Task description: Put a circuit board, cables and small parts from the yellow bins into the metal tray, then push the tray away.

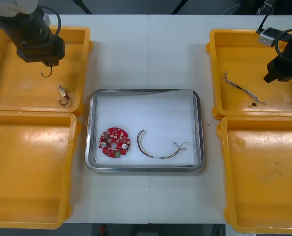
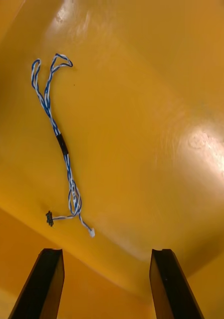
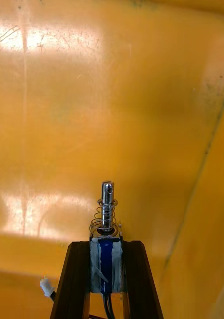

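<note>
My left gripper (image 1: 48,65) hangs over the far left yellow bin (image 1: 8,93) and is shut on a small metal part (image 3: 106,234), whose sprung pin sticks out past the fingers (image 3: 74,279). Its wire loop dangles below the gripper. A second small metal part (image 1: 63,96) lies on that bin's floor. My right gripper (image 2: 107,284) is open above the far right yellow bin (image 1: 219,73), just short of a twisted blue and white cable (image 2: 59,144), also seen at cable (image 1: 240,88). The metal tray (image 1: 92,162) holds a round red circuit board (image 1: 114,142) and a cable (image 1: 160,147).
The two near yellow bins (image 1: 17,216) (image 1: 283,216) flank the tray, close to its sides. Bare table lies beyond the tray's far rim, between the far bins.
</note>
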Motion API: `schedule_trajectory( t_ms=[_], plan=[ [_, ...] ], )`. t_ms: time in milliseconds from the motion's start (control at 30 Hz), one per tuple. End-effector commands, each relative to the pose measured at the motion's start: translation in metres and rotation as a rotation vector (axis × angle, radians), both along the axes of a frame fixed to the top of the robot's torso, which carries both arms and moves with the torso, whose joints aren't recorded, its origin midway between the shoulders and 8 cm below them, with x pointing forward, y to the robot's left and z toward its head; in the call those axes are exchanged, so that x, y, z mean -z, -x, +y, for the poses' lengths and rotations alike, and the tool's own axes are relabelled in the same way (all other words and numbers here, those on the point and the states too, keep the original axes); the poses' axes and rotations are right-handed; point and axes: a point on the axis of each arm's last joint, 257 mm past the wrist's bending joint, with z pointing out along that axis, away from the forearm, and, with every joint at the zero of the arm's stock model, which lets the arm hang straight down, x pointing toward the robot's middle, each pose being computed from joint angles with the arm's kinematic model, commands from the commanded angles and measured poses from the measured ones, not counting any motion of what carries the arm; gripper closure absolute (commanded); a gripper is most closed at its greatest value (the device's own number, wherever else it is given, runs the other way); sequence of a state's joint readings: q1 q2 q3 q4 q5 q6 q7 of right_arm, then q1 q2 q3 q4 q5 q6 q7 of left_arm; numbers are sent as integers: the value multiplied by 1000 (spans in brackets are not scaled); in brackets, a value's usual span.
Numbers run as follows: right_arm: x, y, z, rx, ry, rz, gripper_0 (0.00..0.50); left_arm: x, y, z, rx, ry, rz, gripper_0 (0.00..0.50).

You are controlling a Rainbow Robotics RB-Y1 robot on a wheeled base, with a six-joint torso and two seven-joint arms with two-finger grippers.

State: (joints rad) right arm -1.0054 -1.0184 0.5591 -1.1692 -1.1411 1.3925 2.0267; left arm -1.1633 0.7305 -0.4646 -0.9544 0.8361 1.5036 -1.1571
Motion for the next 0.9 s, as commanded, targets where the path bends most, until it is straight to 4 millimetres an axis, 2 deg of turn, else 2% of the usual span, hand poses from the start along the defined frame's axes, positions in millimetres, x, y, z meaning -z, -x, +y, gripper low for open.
schedule_trajectory(
  t_ms=[33,333,567,733,900],
  plan=[
    [-13,-25,23,-22,-55,-69,0,-68,2,1,85,-4,-68,500],
    [10,-35,43,-35,-77,-67,0,-92,30,-3,121,-12,-36,500],
    [25,-44,49,-63,-40,-94,0,-102,47,-11,151,5,-15,500],
    [33,-46,47,-61,-33,-88,0,-105,53,-22,171,12,-16,500],
    [42,-45,46,-65,-18,-74,0,-98,58,-39,199,38,-4,500]
  ],
)
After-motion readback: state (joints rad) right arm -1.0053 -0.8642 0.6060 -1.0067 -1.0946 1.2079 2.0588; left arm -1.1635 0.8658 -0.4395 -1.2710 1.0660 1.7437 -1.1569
